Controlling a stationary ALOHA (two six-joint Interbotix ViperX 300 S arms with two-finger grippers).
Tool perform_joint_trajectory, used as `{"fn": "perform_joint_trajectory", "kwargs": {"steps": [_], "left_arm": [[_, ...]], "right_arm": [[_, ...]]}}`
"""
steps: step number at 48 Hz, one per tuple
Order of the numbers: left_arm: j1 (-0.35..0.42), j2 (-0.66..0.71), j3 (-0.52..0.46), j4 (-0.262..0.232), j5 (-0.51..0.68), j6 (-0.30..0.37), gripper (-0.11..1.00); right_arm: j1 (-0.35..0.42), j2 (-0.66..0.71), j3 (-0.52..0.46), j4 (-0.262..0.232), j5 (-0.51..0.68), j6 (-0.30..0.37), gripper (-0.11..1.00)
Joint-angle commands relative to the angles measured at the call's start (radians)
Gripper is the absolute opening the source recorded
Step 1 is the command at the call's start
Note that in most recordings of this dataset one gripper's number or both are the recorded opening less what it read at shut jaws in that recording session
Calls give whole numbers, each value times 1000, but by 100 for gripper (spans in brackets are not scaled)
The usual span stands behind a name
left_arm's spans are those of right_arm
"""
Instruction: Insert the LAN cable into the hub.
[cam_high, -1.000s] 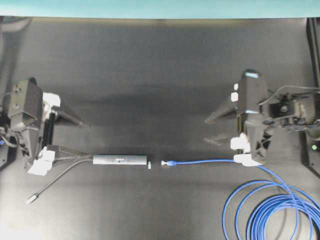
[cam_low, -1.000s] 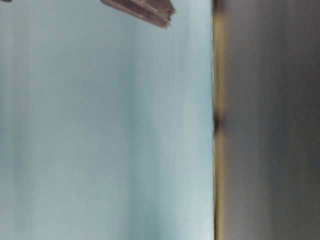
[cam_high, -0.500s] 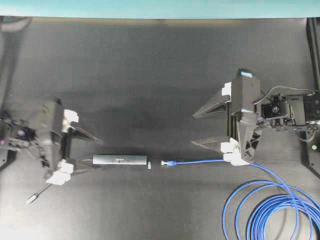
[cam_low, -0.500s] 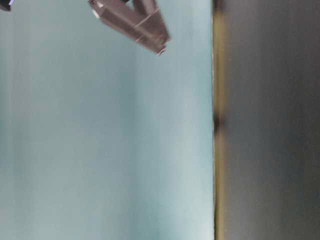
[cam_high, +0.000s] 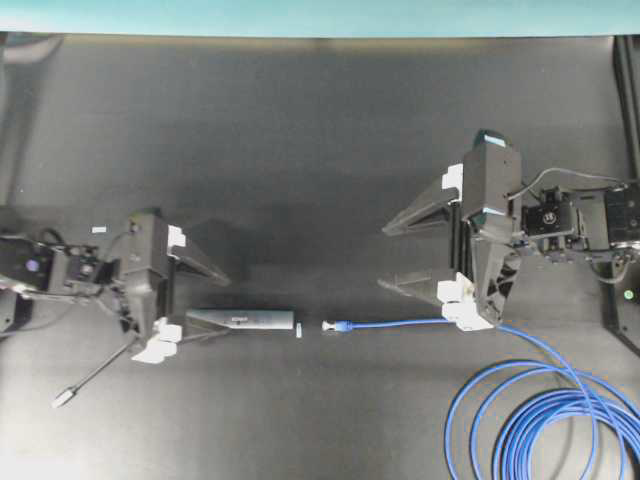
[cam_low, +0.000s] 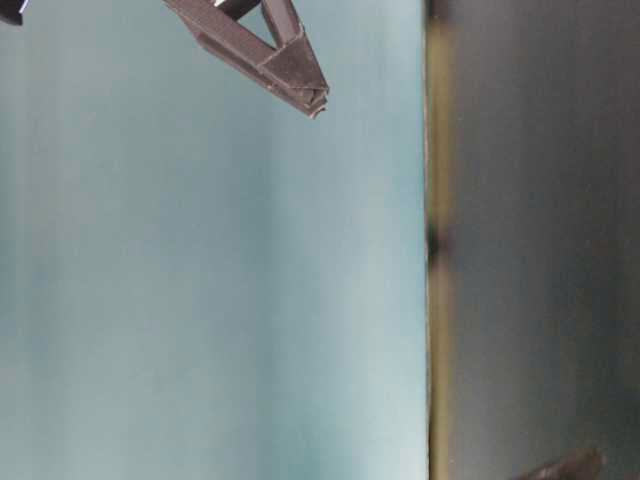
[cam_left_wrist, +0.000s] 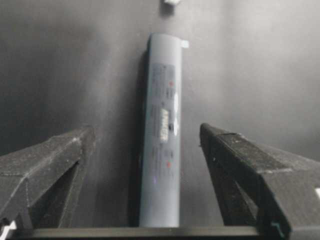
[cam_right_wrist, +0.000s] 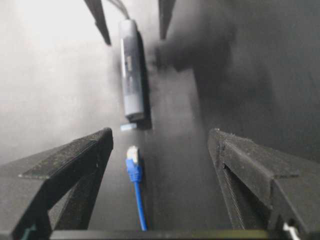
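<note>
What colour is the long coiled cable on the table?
Bright blue; the LAN cable and its loops show best in the overhead view.

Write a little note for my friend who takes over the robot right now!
Left gripper: open, straddling the left end of the slim dark-grey metal hub bar, not gripping.
Right gripper: open, empty, above the bright-blue LAN cable.
Cable's plug lies on the black table, apart from the hub's right end.
Done: nothing picked up.
Left: grasp both, insert plug.

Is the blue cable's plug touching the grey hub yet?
Apart. The overhead view shows bare black table between the LAN cable plug and the hub.
</note>
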Motion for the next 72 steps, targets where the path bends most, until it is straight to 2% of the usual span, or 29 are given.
{"fn": "perform_joint_trajectory", "kwargs": {"steps": [1,12,28,33,37,44,50,56,72], "left_arm": [[-15,32,-29,3,-34,2,81],[-43,127,-92,3,-49,2,81],[-38,207,-110,3,-101,3,81],[-38,227,-117,3,-100,3,77],[-38,236,-115,3,-100,8,67],[-40,233,-106,3,-103,52,29],[-37,210,-110,3,-91,71,28],[-32,141,-115,3,-21,71,28],[-31,-167,-138,3,385,84,28]], "right_arm": [[3,-3,-11,3,-5,8,75],[3,-3,-11,3,3,31,75],[14,-3,-3,3,3,51,75],[18,-3,-3,3,5,55,75],[21,-3,-3,3,3,55,75],[28,-3,3,3,3,55,75],[31,-2,8,3,3,55,75],[43,15,23,3,-3,55,75],[130,181,37,3,-100,46,75]]}}
